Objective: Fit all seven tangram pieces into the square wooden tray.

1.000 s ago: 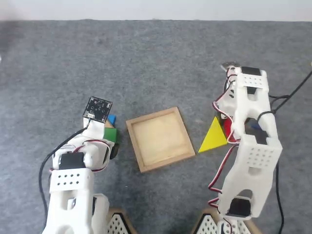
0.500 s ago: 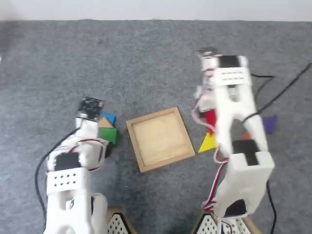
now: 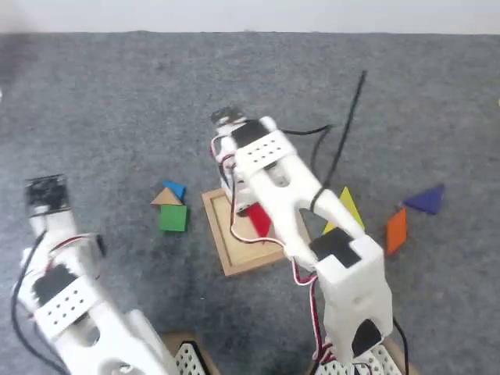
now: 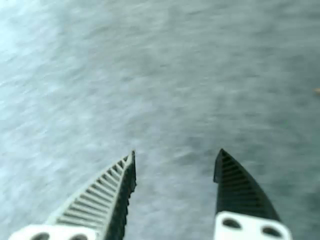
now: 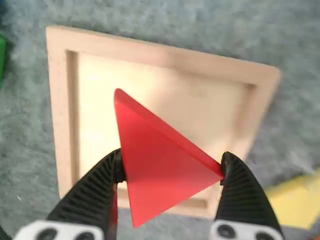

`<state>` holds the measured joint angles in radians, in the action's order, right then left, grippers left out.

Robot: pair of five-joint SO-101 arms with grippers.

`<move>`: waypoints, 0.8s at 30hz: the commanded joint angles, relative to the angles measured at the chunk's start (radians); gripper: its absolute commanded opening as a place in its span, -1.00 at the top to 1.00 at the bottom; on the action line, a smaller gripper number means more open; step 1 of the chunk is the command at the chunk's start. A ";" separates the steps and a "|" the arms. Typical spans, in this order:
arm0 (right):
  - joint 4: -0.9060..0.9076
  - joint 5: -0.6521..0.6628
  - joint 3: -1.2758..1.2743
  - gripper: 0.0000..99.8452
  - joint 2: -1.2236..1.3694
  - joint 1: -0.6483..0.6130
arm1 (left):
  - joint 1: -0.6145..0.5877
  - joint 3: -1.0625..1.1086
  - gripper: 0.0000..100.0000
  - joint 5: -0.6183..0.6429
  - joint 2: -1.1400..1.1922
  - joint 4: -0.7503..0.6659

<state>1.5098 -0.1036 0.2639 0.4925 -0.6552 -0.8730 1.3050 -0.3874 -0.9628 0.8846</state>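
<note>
Right gripper (image 5: 171, 167): clamped on red triangle (image 5: 155, 145), above tray (image 5: 165, 50).
Left gripper (image 4: 175, 162): jaws apart, empty.
Risk: release it skewed and your triangle may catch the rim.

Soft, even light falls from above on the grey tabletop (image 3: 117, 94) in the high view. Shadows under the white right arm (image 3: 269, 160) and along the wooden tray (image 3: 226, 262) are faint and soft-edged, and the arm's plastic reads bright. In the right wrist view the red triangle (image 5: 160, 160) is evenly lit, with its side edge darker and a dim shadow on the tray floor beneath. In the left wrist view the tabletop pales to a bright wash toward one corner.
</note>
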 commanded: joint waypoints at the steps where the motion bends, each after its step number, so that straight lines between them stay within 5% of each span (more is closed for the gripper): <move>1: -0.033 -0.043 0.021 0.72 -0.002 -0.041 | -0.112 -0.041 0.50 -0.044 -0.012 -0.049; 11: -0.054 -0.091 0.023 0.70 -0.004 -0.108 | -0.192 -0.042 0.50 -0.048 -0.012 -0.075; 18: -0.019 -0.069 0.023 0.32 -0.012 -0.130 | -0.190 -0.038 0.50 -0.048 -0.012 -0.061; 24: -0.002 -0.057 0.015 0.24 -0.110 -0.168 | -0.187 -0.038 0.50 -0.048 -0.012 -0.054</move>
<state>1.4822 -0.1803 0.2639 0.4925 -0.8117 -1.0618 1.3034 -0.4227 -0.9628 0.8232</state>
